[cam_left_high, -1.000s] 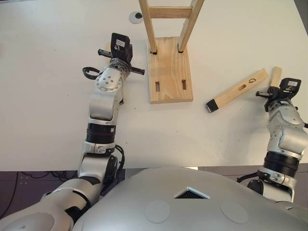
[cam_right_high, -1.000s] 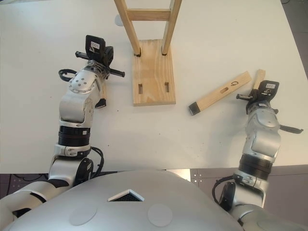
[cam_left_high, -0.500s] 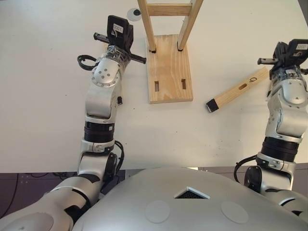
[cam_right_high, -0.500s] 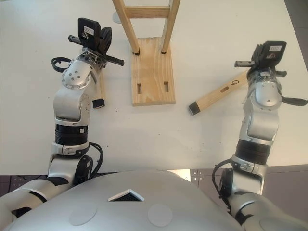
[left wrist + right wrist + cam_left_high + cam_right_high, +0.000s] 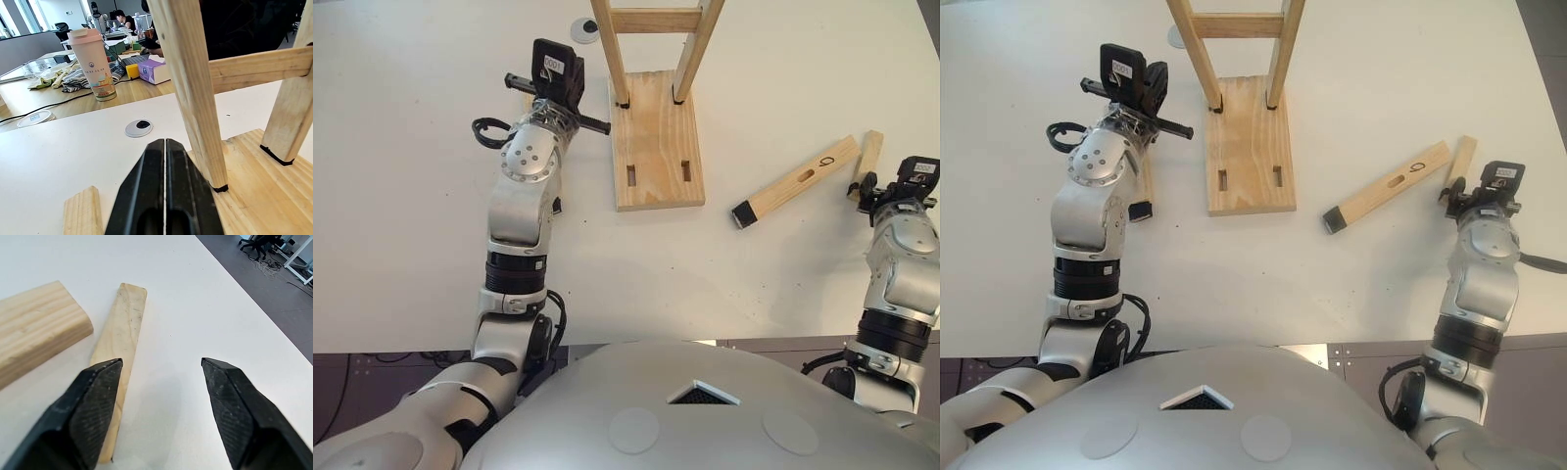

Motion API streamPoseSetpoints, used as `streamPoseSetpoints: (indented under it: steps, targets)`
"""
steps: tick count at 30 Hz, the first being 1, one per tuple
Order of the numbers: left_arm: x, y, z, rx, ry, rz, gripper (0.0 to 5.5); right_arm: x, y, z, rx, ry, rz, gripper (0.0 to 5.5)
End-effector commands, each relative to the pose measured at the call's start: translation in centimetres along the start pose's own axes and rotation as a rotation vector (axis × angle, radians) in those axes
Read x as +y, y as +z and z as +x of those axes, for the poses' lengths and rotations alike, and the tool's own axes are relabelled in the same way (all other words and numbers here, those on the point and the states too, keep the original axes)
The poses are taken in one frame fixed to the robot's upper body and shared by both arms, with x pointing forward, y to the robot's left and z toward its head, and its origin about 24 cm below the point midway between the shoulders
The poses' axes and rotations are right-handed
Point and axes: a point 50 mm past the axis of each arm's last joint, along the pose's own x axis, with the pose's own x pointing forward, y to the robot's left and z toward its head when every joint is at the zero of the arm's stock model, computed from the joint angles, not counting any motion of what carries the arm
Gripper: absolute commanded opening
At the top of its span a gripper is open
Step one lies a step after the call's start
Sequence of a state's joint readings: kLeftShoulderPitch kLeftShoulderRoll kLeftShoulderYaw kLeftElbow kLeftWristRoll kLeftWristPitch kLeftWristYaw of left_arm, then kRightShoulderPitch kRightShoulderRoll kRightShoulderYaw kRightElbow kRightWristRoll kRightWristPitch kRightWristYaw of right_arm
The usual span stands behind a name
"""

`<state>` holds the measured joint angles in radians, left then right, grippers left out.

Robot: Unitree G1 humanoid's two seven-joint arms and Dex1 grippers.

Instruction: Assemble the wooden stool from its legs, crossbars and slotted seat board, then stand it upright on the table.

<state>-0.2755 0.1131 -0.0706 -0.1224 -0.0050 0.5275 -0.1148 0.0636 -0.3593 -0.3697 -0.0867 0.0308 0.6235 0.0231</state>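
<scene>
I'm watching the seat board (image 5: 1252, 162) lying flat on the counter (image 5: 1371, 69), with two upright legs (image 5: 1197, 54) standing in its far slots and a crossbar (image 5: 1236, 27) joining them. My left end effector (image 5: 1146, 83) is hovering just left of the board's far corner, above a leg (image 5: 1143, 181) lying under that arm. A loose leg (image 5: 1386, 188) is lying slantwise to the right, and a short bar (image 5: 1460, 162) is lying by my right end effector (image 5: 1481, 188).

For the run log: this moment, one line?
left hand shut, beside seat board | right hand open by crossbar | loose leg untouched
</scene>
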Motion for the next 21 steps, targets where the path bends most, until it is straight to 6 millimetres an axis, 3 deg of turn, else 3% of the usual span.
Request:
streamPoseSetpoints:
  steps: [1, 7, 14, 21]
  targets:
    - [0.1, -0.2, -0.1, 0.012, 0.007, 0.009, 0.00, 0.9, 1.3, 0.0, -0.057, 0.038, 0.040, 3.36]
    - [-0.1, -0.4, 0.0, 0.017, -0.006, 0.017, 0.00, 1.8, 1.2, -0.4, -0.049, 0.076, 0.049, 3.36]
    - [-0.1, -0.4, 0.2, 0.018, -0.017, 0.026, 0.00, 1.9, -2.4, -0.6, 0.072, 0.047, 0.051, 3.36]
    - [-0.1, -0.3, 0.2, 0.014, -0.014, 0.027, 0.00, 2.3, -4.0, -0.4, 0.127, 0.085, 0.074, 2.19]
